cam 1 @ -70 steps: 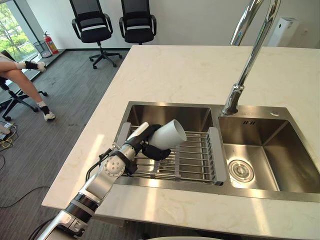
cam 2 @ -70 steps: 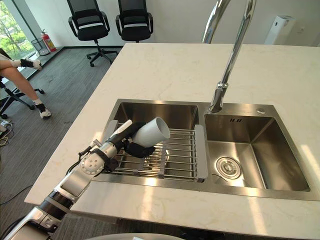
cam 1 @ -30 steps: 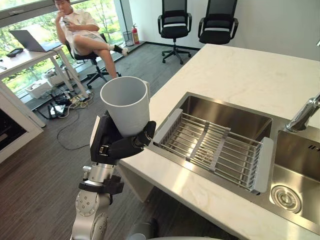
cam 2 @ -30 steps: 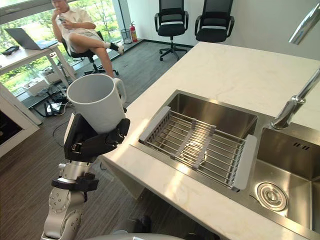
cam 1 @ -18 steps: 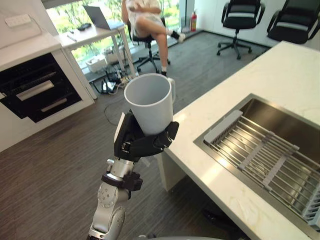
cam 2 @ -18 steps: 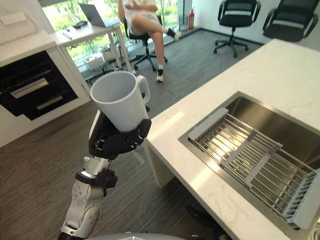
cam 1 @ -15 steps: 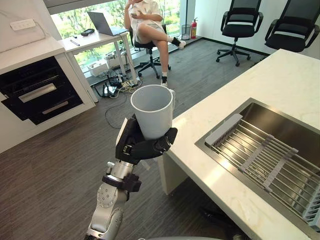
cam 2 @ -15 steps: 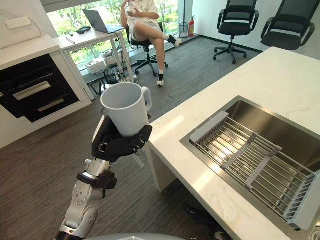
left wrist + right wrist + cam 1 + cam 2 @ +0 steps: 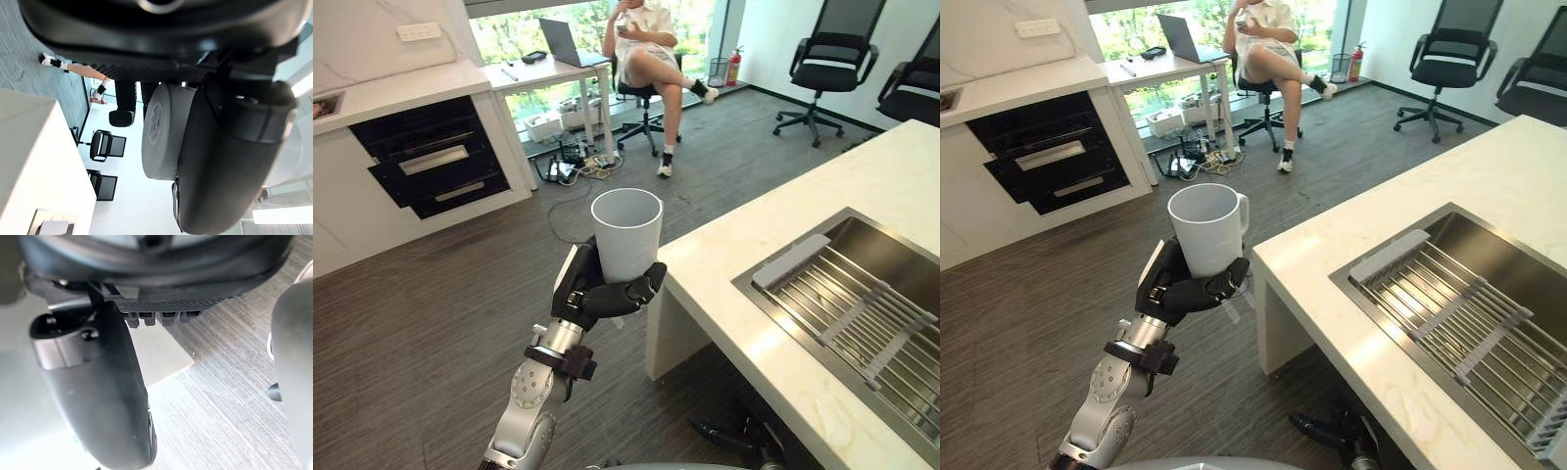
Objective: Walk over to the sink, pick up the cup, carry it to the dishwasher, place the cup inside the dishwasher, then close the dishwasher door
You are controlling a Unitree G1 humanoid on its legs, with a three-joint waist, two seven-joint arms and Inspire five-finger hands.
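Cup (image 9: 626,233), white with a side handle (image 9: 1242,211), is held upright, mouth up, by the left hand (image 9: 605,294). The dark fingers are wrapped round the cup's lower wall and base, with the thumb pressed against it. In the left wrist view the cup's round underside (image 9: 161,132) is seen close against that hand's thumb (image 9: 230,156). The cup is carried in the air above the grey floor (image 9: 1018,323), just beside the corner of the white countertop (image 9: 1351,235) and touching nothing but the hand. The steel sink (image 9: 1498,245) is set into that countertop to the robot's right, with a wire drying rack (image 9: 1449,313) laid across it; the cup is well apart from both. The black dishwasher (image 9: 1048,162), with two silver handles, is built into a white cabinet (image 9: 999,88) at the far left, well apart from the cup. The right hand (image 9: 93,396) is seen in its own wrist view above the floor; it is open and empty. A person (image 9: 1268,39) is seated beside a desk (image 9: 1165,67) with a laptop (image 9: 1180,29) on it, by the window. Two empty office chairs (image 9: 1449,59) are placed further right, at the far wall.
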